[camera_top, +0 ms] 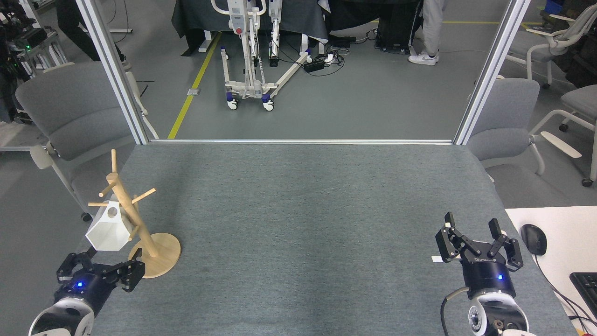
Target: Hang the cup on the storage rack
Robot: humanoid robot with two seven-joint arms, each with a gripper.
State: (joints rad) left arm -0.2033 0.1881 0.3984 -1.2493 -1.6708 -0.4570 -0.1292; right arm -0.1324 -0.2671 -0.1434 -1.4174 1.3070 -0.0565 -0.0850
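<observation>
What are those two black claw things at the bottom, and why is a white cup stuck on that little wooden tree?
The picture is taken from a robot's own head, looking down at a grey table. The black claws are its two hands, called grippers, on the ends of its arms. The left gripper is open and holds nothing. The right gripper is open too and waits, empty, on the other side.

The wooden tree is a storage rack for cups, standing on a round base. The white cup hangs tilted from one of its pegs, with nothing else holding it. Behind the table you can see grey chairs and the floor of a workroom.
</observation>
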